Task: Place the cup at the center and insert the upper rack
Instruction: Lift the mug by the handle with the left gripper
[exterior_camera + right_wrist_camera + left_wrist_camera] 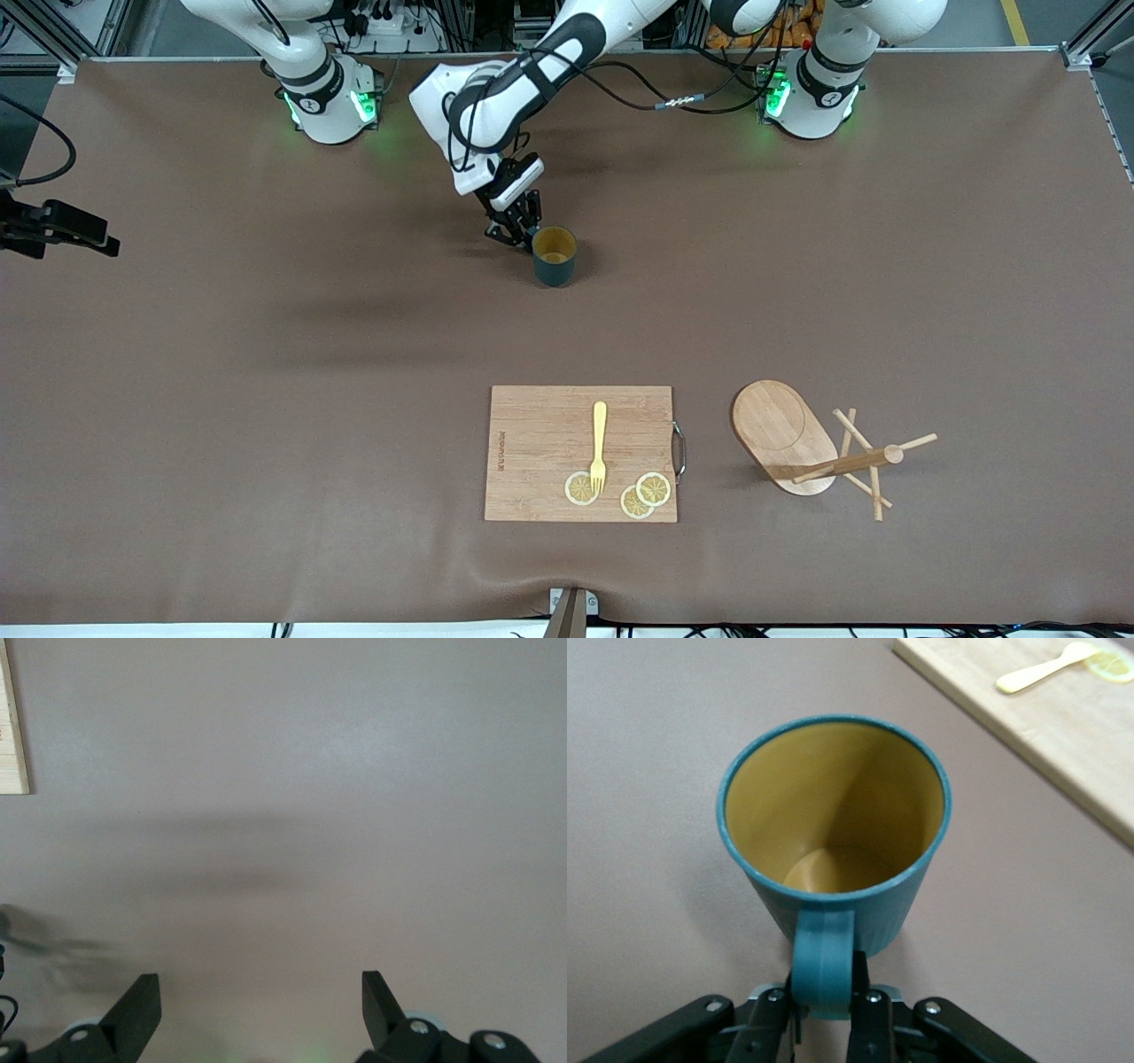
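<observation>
Left gripper (821, 1001) pinched shut on the loop handle of the cup (833, 837), upright just off the table at twelve o'clock of the cutting board (580, 452). Could swing or tip, lifted by so narrow a hold. Right gripper (261, 1005) spread wide over bare table, waiting.

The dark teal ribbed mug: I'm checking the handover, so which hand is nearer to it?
Left. The left hand is shut on the dark teal ribbed mug's loop handle; the right hand hangs open over bare table, away from it.
</observation>
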You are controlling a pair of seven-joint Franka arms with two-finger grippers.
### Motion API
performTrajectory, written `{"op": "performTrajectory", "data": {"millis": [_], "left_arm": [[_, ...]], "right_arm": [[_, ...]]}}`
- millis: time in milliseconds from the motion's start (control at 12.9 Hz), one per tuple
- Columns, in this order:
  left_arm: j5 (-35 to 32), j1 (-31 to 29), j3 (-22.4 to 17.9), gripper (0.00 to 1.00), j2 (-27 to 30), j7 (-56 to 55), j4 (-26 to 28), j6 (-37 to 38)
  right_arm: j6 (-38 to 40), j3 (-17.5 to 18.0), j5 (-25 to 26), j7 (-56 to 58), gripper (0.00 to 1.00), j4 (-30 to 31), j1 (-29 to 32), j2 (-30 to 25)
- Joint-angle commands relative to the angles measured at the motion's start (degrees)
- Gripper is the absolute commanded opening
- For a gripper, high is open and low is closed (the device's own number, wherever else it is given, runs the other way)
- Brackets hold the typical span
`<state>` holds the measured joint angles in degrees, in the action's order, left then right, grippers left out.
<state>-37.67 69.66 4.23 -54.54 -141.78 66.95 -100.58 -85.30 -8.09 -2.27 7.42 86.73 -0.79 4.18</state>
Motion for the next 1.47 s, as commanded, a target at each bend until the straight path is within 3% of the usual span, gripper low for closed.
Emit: {"op": "performTrajectory", "data": {"millis": [0,387,697,1162,1395], "left_arm": [[1.11,-0.57,-0.19,0.0,5.66,0.8,1.25,0.29],[4.61,-3.21,0.08,0.0,12.86,1.77,1.16,0.3],[11.11,-5.75,-0.27,0.0,21.03,3.69,1.6,0.3],[22.62,-13.39,-0.27,0.0,29.56,15.01,2.13,0.3],[27.38,-18.4,-0.27,0.0,33.52,22.13,2.3,0.56]], "right_arm": [[0.48,-0.26,0.68,-0.92,1.0,-0.16,-0.71,-0.31],[0.57,-0.26,0.16,-0.92,1.0,-1.29,-0.79,-1.01],[3.9,-0.18,0.07,-0.83,1.0,-6.74,-0.97,-1.36],[8.9,0.26,0.94,-1.36,1.0,-6.84,-2.2,-2.33],[12.78,2.98,2.09,-5.66,1.0,-6.84,-2.38,-2.68]]}}
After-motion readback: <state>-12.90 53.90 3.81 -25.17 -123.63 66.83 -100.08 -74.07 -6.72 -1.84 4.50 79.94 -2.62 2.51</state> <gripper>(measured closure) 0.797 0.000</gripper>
